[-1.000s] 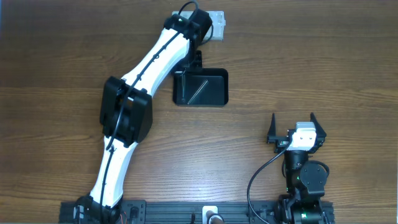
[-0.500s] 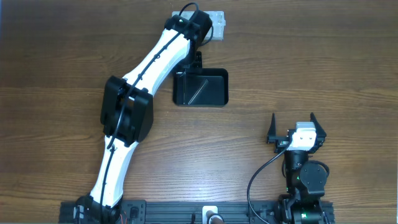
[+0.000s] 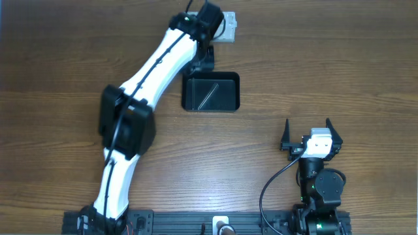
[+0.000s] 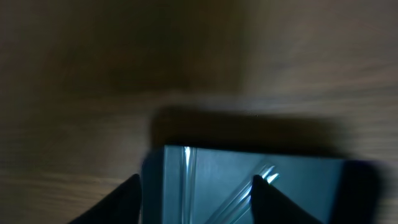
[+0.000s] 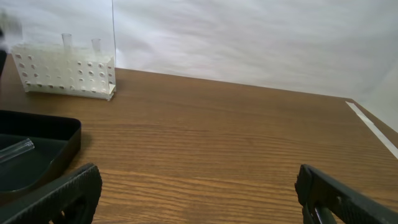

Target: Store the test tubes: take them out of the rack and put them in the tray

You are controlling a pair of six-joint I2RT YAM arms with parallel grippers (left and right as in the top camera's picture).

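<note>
The white perforated rack (image 3: 226,27) stands at the table's far side, and two clear tubes (image 5: 66,41) stick up from the rack (image 5: 65,70). The black tray (image 3: 230,104) sits just in front of it, with a clear test tube (image 3: 209,96) lying diagonally inside. My left gripper (image 3: 203,62) hangs open and holds nothing, between the rack and the tray's far rim. The blurred left wrist view looks down on the tray (image 4: 311,186). Near the right base, my right gripper (image 3: 307,135) is open, far from the tray (image 5: 59,132).
Bare wooden tabletop lies around the tray and rack. A white backdrop (image 5: 249,37) rises behind the table's far edge. The left arm's white links (image 3: 157,68) stretch diagonally across the left half of the table.
The left arm has drawn back from the tray's far-left corner toward the rack, its gripper now past the tray's far rim. The tube stays in the tray. The right arm has not moved.
</note>
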